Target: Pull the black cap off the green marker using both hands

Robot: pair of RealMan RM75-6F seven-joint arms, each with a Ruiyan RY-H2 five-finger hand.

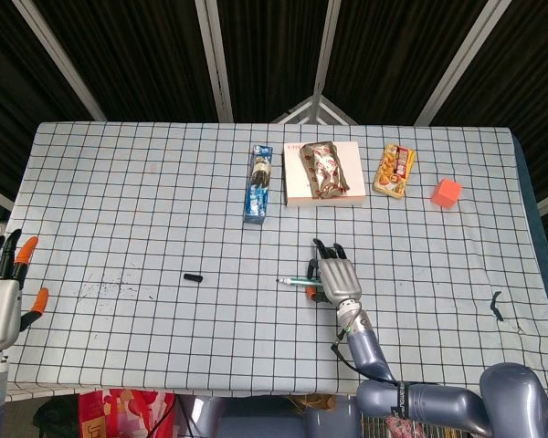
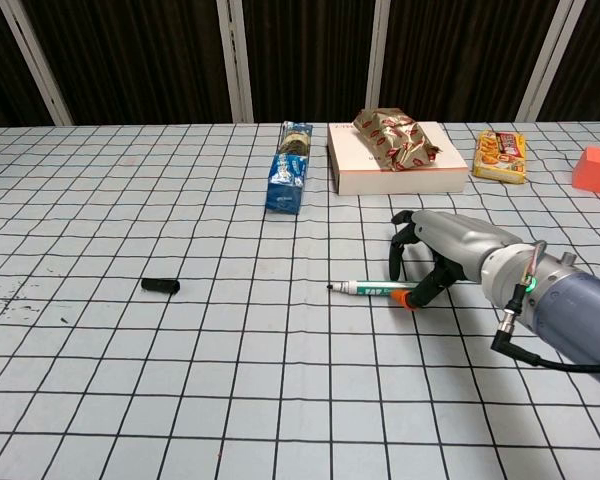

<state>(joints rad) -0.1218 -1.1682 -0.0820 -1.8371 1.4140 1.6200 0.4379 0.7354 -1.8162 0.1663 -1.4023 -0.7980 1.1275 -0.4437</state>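
Green marker (image 2: 375,292) is uncapped and lies low over the checked bench (image 1: 119,192), tip pointing to 9 o'clock; whether the tip end touches the cloth I can't tell. Right robot hand (image 2: 427,262) holds its rear end, orange-tipped thumb under the barrel and dark fingers (image 2: 398,250) curled over it. In the head view the same hand sits just past bench centre toward 5 o'clock.

Black cap (image 2: 161,286) lies on its side on the bench, well apart from the marker, out at 9 o'clock from it.

Left robot hand (image 1: 0,301) shows only in the head view, at the bench's 8 o'clock edge, fingers spread and upright, holding nothing.

Far side, around 12 to 1 o'clock: blue cookie pack (image 1: 258,182), white box (image 1: 295,182) with a foil snack bag (image 1: 324,167) on top, yellow candy pack (image 1: 394,170), orange cube (image 1: 446,192).
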